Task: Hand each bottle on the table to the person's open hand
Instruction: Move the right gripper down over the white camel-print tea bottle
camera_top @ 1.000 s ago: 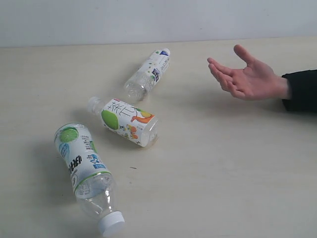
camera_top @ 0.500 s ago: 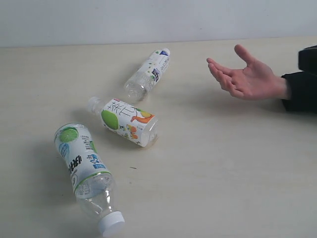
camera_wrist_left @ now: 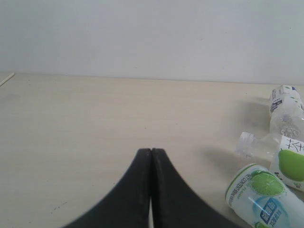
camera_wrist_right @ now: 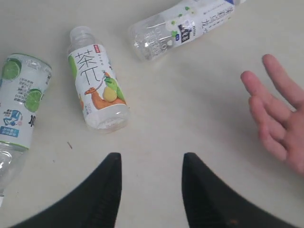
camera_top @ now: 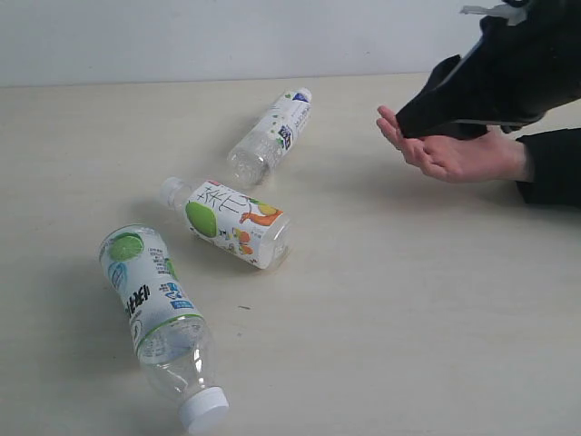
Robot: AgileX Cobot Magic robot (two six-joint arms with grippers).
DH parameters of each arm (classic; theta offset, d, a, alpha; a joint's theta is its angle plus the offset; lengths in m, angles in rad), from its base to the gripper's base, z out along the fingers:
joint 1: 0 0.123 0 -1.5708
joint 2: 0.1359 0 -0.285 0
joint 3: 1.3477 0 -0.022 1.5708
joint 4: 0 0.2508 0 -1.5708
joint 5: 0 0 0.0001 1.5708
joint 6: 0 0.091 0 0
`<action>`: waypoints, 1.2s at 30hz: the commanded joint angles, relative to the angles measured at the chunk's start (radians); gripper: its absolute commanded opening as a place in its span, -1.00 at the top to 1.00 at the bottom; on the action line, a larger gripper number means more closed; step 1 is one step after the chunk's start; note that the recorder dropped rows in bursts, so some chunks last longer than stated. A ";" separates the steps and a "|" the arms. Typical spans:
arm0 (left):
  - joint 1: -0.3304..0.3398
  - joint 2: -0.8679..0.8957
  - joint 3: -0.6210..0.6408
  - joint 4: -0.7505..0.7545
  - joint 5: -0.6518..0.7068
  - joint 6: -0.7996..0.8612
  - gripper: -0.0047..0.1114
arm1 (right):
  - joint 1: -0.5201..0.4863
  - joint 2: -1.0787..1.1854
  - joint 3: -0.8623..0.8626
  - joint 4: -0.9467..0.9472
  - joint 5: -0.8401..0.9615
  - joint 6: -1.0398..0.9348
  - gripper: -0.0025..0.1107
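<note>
Three bottles lie on their sides on the beige table (camera_top: 408,300). A slim white bottle (camera_top: 270,134) is farthest back, a white bottle with green fruit (camera_top: 231,222) is in the middle, and a lime-label bottle (camera_top: 156,309) is nearest. The pink bottle is out of view. The person's open hand (camera_top: 454,154) waits palm up at the right. My right gripper (camera_top: 413,118) hangs open above and in front of that hand, holding nothing. From its wrist I see the middle bottle (camera_wrist_right: 97,90), slim bottle (camera_wrist_right: 185,26) and hand (camera_wrist_right: 280,114). My left gripper (camera_wrist_left: 151,151) is shut and empty, left of the bottles (camera_wrist_left: 266,199).
A white wall (camera_top: 227,36) runs behind the table's back edge. The person's black sleeve (camera_top: 549,168) lies at the right edge. A tiny dark speck (camera_top: 243,307) marks the table near the middle bottle.
My right arm has swung in from the upper right and now covers part of the hand. The three bottles and the hand have stayed in place.
</note>
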 commanded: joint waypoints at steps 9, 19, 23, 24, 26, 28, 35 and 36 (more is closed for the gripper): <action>-0.001 -0.006 0.001 0.003 -0.006 -0.001 0.92 | 0.174 0.224 -0.090 0.038 -0.156 -0.204 -0.23; -0.001 -0.006 0.001 0.003 -0.006 -0.001 0.92 | 0.248 0.405 -0.202 0.035 -0.174 -0.263 -0.32; -0.001 -0.006 0.001 0.003 -0.006 -0.001 0.92 | 0.254 0.469 -0.231 0.033 -0.174 -0.315 -0.32; -0.001 -0.006 0.001 0.003 -0.006 -0.001 0.92 | 0.254 0.483 -0.233 0.028 -0.176 -0.332 -0.32; -0.001 -0.006 0.001 0.003 -0.006 -0.001 0.92 | 0.254 0.507 -0.235 0.013 -0.182 -0.353 -0.32; -0.001 -0.006 0.001 0.003 -0.006 -0.001 0.92 | 0.254 0.534 -0.243 0.013 -0.182 -0.364 -0.32; -0.001 -0.006 0.001 0.003 -0.006 -0.001 0.92 | 0.254 0.573 -0.243 0.013 -0.196 -0.380 -0.32; -0.001 -0.006 0.001 0.003 -0.006 -0.001 0.92 | 0.254 0.573 -0.243 0.013 -0.196 -0.385 -0.32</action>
